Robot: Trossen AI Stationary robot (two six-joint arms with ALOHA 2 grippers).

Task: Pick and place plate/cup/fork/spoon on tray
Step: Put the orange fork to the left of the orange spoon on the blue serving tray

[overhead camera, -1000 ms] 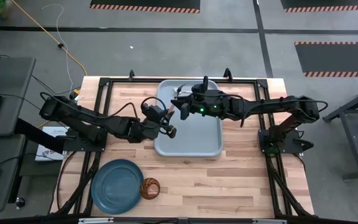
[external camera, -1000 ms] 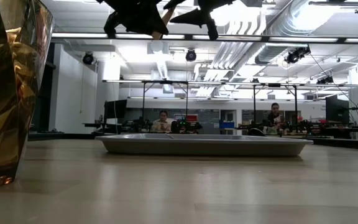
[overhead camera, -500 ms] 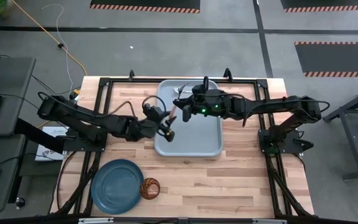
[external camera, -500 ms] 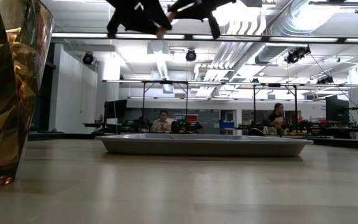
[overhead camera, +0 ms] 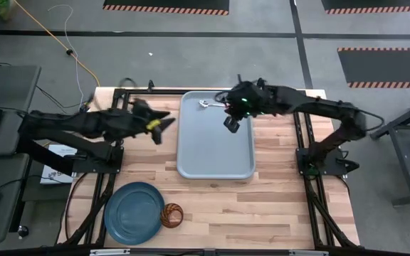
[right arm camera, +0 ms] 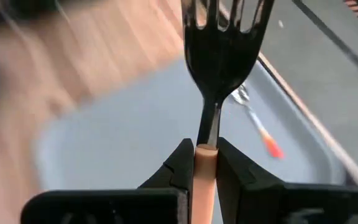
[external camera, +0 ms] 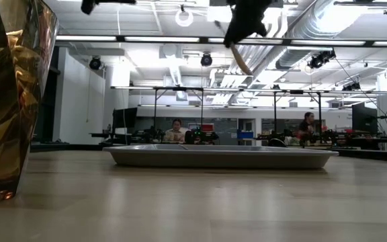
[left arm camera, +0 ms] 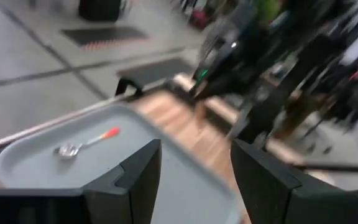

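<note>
With the plate [overhead camera: 134,212] and cup [overhead camera: 171,215] waiting at the bench's near edge, I hold my right gripper [overhead camera: 231,122], jaws pinching the fork [right arm camera: 219,59], above the tray [overhead camera: 215,153] beside the far-end spoon [overhead camera: 209,104], left gripper [overhead camera: 164,125] spread clear.

wood table [overhead camera: 276,192], tray [overhead camera: 214,153], plate [overhead camera: 134,213], cup [overhead camera: 171,215]

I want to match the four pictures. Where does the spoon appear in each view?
High view: the spoon lies on the tray, at the tray's end toward the picture's top.
Low view: not visible; only the tray's outer wall shows.
Left wrist view: the spoon lies on the tray, left of centre.
Right wrist view: the spoon lies on the tray, behind the fork.
Shared landmark: the tray.
</note>
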